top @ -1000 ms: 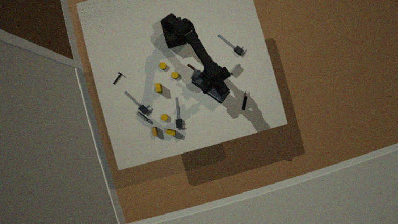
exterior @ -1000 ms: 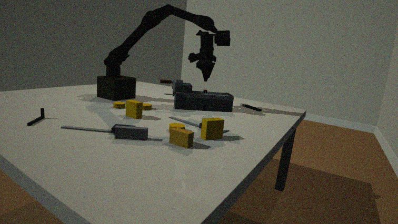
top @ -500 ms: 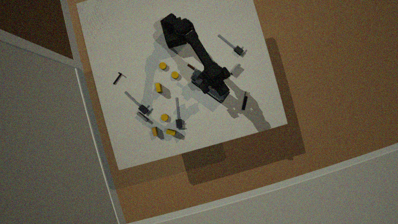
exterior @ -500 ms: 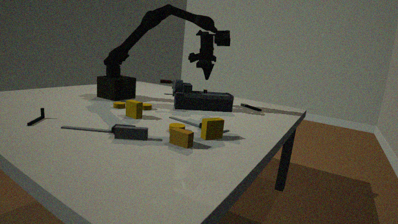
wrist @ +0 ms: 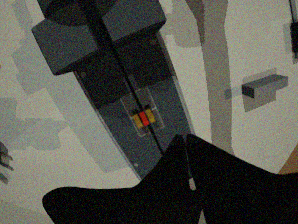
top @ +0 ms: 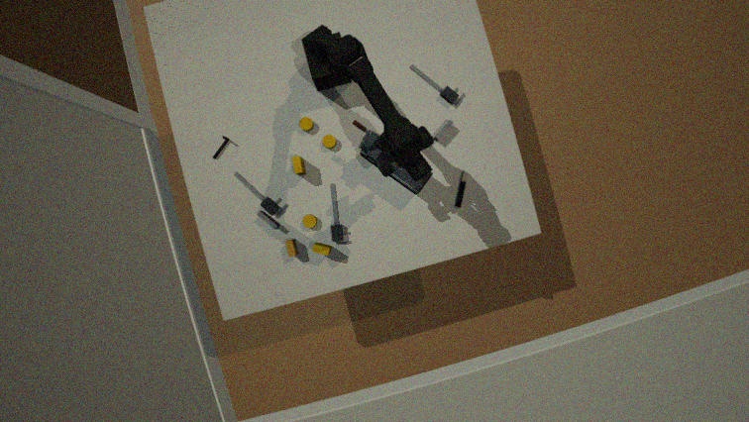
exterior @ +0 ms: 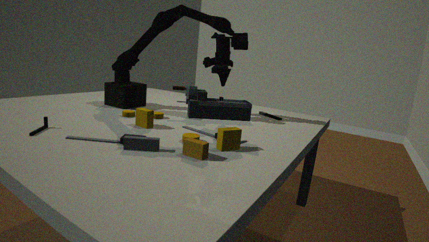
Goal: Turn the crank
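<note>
Overhead, hung the tool (exterior: 223,80) well above the slide machine (exterior: 220,109), clenched on nothing. Sat the machine mid-tabletop (exterior: 150,195), red pointer (wrist: 144,117) apparently between the two brass zero marks (wrist: 150,116). Risked, by judgement, knocking the crank handle (top: 359,126) on any descent and spoiling that alignment. Lay yellow blocks (exterior: 144,117), yellow discs (top: 306,124), grey hammer-like tools (exterior: 141,142) and a black bar (top: 460,189) around; stood none between tool and machine.

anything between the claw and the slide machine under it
Nothing. In the exterior view the shut claw hangs above the slide machine with only open air between; it holds nothing.
</note>
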`<action>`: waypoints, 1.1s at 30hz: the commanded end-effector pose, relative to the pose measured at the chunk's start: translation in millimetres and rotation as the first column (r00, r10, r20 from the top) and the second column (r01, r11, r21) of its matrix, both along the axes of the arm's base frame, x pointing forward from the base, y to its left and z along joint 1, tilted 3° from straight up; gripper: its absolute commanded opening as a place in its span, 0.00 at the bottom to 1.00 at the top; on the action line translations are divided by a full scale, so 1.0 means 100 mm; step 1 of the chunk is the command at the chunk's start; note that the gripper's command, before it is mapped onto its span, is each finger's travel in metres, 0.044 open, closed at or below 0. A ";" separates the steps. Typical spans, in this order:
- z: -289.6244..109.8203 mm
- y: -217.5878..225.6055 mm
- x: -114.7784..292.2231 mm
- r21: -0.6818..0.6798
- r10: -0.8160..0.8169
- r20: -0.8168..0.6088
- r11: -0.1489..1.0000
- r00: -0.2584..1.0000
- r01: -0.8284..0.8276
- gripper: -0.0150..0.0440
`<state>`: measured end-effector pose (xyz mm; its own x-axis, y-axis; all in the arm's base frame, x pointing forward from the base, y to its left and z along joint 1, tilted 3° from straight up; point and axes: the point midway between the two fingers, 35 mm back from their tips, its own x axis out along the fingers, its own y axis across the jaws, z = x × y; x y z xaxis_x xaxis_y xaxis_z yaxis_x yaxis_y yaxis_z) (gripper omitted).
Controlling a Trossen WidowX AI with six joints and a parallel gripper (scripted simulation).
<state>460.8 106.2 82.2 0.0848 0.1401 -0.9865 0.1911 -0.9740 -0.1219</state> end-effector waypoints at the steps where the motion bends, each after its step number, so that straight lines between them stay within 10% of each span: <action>1: 0.00 0.00 0.00 0.000 0.000 0.000 1.000 1.000 0.000 0.39; 16: 0.00 0.00 0.00 0.000 0.000 0.000 1.000 1.000 0.000 1.00; 33: 0.00 0.00 0.00 0.000 0.000 0.000 1.000 1.000 0.000 0.25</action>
